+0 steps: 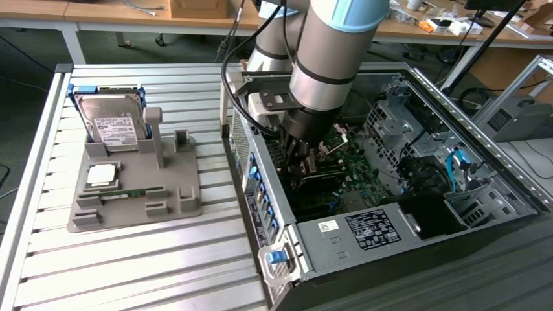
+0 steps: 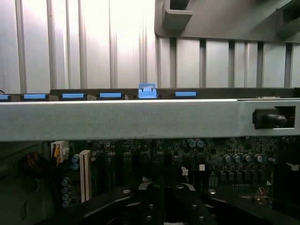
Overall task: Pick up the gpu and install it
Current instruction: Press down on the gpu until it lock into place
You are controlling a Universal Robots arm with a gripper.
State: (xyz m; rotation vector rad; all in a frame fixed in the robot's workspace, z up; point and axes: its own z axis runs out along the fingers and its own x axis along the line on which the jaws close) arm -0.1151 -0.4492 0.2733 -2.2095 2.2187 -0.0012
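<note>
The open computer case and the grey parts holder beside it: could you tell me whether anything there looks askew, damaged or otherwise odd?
Nothing stands out. The hard drive stands upright in the grey holder, the memory stick lies in its slot there, and the tool reaches down into the open case over the motherboard, with no visible damage.

The grey, cylindrical robot arm point(image 1: 333, 58) with pale blue joint caps comes down steeply from the top of the exterior view, black cables trailing along its side. Its wrist points almost straight down. The black metal tool point(image 1: 307, 170) hangs beneath it, fingers drawn together; in the wrist view the black linkages point(image 2: 164, 204) meet at the middle.
</note>
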